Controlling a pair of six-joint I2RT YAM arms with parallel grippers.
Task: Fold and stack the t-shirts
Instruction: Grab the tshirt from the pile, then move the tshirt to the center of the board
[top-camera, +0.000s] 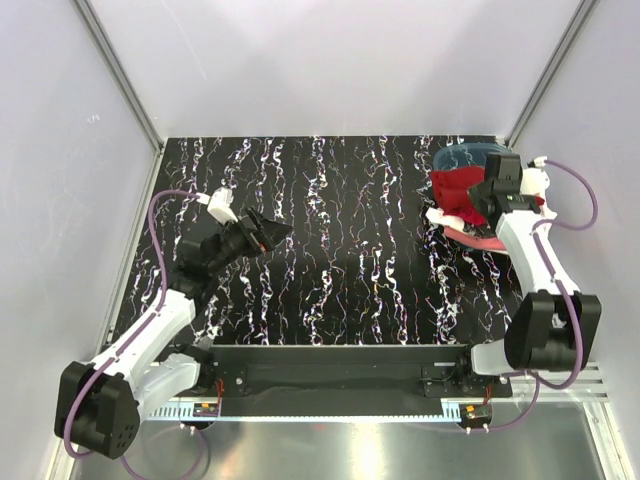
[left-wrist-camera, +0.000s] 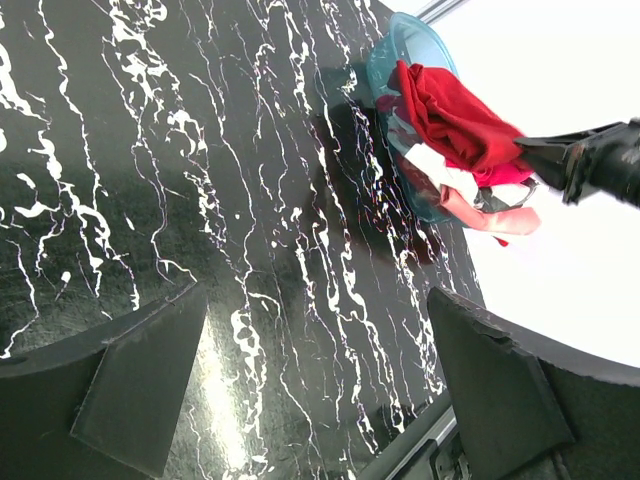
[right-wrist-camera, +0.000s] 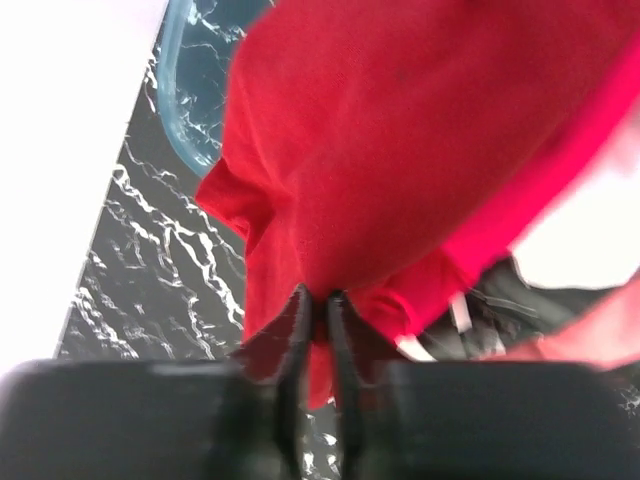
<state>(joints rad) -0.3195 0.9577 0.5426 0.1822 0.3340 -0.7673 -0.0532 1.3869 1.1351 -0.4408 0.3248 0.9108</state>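
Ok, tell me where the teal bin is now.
Top view: the teal bin sits at the far right corner of the table, heaped with t-shirts; the right gripper pinches the deep red t-shirt on top.

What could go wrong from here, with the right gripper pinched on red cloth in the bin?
1. The right gripper holds only a small fold of the red t-shirt, so it may slip out on lifting.
2. The white t-shirt and pink t-shirt lie tangled beneath, the pink one hanging over the bin rim. They may drag out with it.
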